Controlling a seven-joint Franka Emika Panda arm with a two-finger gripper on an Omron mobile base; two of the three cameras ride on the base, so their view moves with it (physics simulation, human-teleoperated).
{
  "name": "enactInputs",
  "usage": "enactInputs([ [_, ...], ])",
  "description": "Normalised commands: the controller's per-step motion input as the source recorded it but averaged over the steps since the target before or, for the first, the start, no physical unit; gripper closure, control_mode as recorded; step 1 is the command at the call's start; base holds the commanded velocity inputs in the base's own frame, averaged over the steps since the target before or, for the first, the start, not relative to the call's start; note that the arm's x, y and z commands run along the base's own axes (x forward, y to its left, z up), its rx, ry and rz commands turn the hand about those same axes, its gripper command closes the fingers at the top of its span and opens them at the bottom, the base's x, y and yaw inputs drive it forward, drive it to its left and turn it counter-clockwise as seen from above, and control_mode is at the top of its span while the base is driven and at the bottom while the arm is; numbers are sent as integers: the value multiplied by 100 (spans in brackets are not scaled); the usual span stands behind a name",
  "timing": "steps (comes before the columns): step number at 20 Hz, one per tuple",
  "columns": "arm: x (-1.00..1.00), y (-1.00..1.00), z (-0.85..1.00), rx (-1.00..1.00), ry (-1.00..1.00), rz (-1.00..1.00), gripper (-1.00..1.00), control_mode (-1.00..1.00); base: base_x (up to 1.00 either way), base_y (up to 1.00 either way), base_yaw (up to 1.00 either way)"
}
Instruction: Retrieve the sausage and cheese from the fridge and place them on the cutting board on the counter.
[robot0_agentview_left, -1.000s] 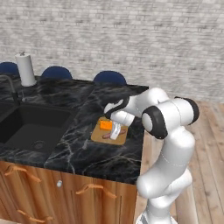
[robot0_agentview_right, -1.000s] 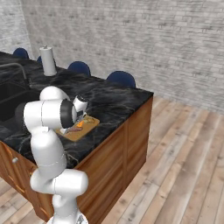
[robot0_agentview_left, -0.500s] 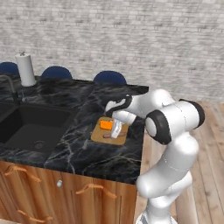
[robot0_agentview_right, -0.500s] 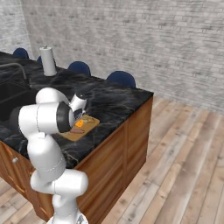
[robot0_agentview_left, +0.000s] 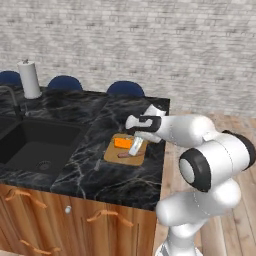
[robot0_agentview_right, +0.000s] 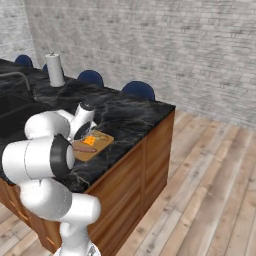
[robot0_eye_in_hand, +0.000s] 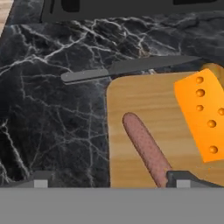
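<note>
Sausage (robot0_eye_in_hand: 146, 148): lies flat on the cutting board (robot0_eye_in_hand: 131, 96), long axis diagonal in the hand view, beside the cheese (robot0_eye_in_hand: 201, 113), apart from it. Knife (robot0_eye_in_hand: 122, 68): on the counter (robot0_eye_in_hand: 52, 122), along the board's edge. Gripper (robot0_eye_in_hand: 113, 179): spread wide above the sausage, holding nothing.

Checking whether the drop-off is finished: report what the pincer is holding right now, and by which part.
Nothing is held. The pincer stands open above the cutting board; the sausage lies flat on the board between the spread fingertips, and the cheese lies beside it.
</note>
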Motion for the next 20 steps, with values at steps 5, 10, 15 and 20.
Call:
enactInputs([
  [5,-64,-15,43,-1,-12,-17,-100,-100,0,0,0],
  [10,-65,-15,48,0,-5,-15,-100,-100,0,0,0],
  [15,-69,-19,47,0,-3,-18,-100,-100,0,0,0],
  [20,-90,-22,28,0,-23,-2,-100,-100,0,0,0],
])
